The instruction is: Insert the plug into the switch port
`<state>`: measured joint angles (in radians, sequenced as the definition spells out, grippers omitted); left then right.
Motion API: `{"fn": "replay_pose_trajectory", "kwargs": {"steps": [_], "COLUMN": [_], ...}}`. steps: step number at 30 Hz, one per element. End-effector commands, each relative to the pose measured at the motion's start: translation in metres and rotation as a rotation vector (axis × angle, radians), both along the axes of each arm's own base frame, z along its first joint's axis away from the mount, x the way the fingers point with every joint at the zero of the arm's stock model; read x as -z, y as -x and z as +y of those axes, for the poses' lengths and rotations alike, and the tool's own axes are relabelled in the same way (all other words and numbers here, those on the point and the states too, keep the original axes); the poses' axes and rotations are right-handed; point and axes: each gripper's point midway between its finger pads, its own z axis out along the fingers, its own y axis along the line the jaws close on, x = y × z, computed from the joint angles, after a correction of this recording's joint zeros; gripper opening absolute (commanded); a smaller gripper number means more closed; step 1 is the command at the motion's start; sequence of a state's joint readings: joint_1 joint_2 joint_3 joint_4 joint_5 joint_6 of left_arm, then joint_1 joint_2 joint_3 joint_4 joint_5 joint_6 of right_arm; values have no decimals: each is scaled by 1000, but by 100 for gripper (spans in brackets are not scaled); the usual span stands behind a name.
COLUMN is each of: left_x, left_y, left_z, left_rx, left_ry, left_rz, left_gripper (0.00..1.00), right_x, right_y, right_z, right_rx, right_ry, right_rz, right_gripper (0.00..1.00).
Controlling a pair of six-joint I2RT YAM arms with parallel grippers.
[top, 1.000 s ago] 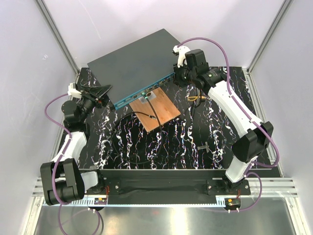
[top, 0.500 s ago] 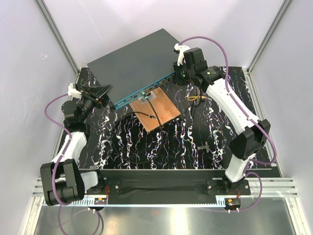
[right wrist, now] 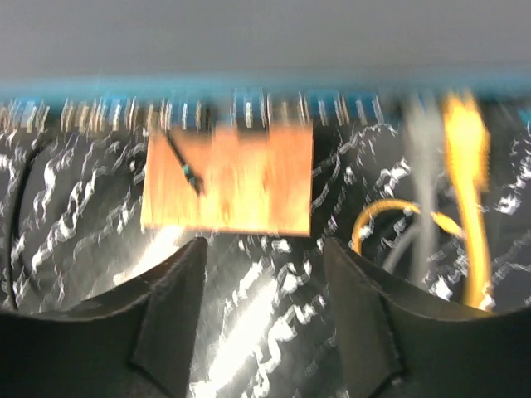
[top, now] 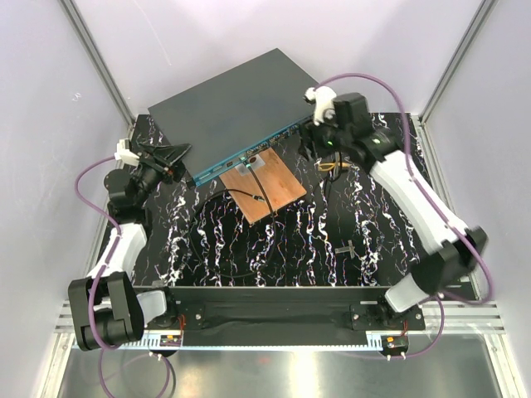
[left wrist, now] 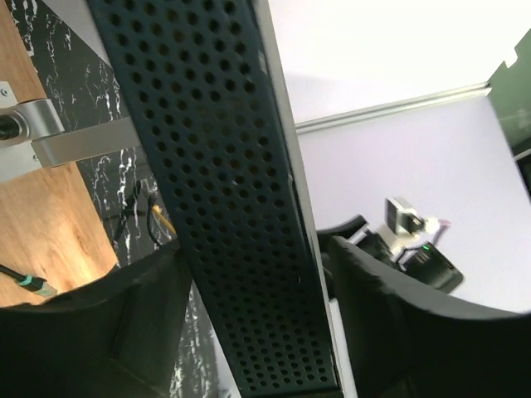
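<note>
**Both tools wide by the switch**

Shows desk with dark grey switch lying diagonally at far side, copper board just beside its teal face. Left tool spread astride switch's perforated side. Right tool wide, empty, facing yellow cable.

switch at far left of table, board just before it, cable right of board

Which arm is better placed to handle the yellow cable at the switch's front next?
Right, probably. The right gripper, open, faces the yellow cable at the switch front; the left gripper straddles the switch's perforated side, away from it.
</note>
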<state>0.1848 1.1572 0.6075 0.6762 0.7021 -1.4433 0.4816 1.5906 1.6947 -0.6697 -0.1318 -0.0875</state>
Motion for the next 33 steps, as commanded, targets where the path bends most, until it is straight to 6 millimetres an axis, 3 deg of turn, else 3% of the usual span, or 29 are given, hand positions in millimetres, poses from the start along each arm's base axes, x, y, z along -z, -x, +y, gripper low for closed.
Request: {"fn": "replay_pose_trajectory", "kwargs": {"steps": [1,2,3,5,9,12,15,17,19,25,33], "left_x": [-35,-35,-34,-25,-24,-32,-38,-31,-41,-55,-57], "left_y": [9,10,12,14,26,40,53,60,67,91,119], "left_z": [4,8,12,29,60,96,106,99,89,71,48], "left_rx": [-11,-21,-33,-79,-152,-255,-283,-223,-148,-71,-1], "left_ry": [-112,-116,-121,-135,-181,-254,-386,-489,-592,-842,-945], "left_rz": [-177,-175,-163,-124,-103,-104,-113,-107,-177,-292,-383], "left_gripper": [75,85,88,99,99,99,99,99,99,99,98], "right_x": [-37,-43,-27,-14,26,59,93,113,133,174,212], "right_y": [34,44,53,68,95,115,141,157,167,178,193], "right_z": [-26,-36,-44,-62,-104,-136,-151,-153,-153,-153,-117], "right_rx": [-84,-80,-90,-87,-79,-68,-144,-208,-303,-468,-676], "right_ry": [-3,-1,38,84,221,310,387,410,436,528,719], "right_rz": [-104,-121,-79,-42,89,204,317,355,373,483,448], "right_gripper": [68,70,74,77,79,79,78,77,76,69,68]}}
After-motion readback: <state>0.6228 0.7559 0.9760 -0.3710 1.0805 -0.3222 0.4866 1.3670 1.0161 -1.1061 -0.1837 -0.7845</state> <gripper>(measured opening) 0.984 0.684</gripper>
